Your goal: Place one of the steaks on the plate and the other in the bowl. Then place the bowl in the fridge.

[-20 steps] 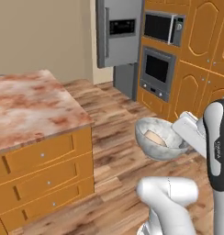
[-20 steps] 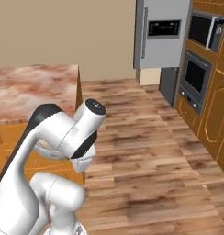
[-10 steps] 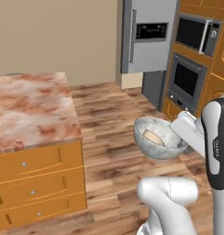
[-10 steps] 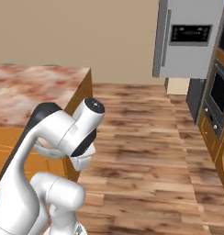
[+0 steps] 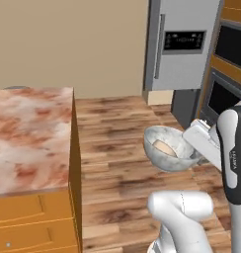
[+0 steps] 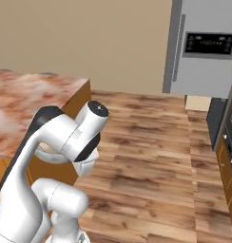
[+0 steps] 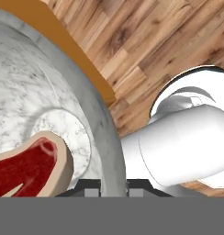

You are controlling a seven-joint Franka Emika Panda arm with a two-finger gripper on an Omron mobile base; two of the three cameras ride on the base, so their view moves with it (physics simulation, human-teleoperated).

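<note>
Writing on the fridge (image 5: pixel 184 47) display cannot be read. From the left base view, the bowl (image 5: pixel 170 154) is being held above the wooden floor (image 5: pixel 117 148), beside the marble tabletop (image 5: pixel 28 133). From the hand view, the jaws are pinching the bowl's rim, one steak (image 7: pixel 29 167) lying inside.

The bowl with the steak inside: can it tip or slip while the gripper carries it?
The bowl looks like stone, so probably heavy and rigid. The gripper pinches only its rim, so it could tilt. The steak lies loose inside and might slide if it does.
</note>
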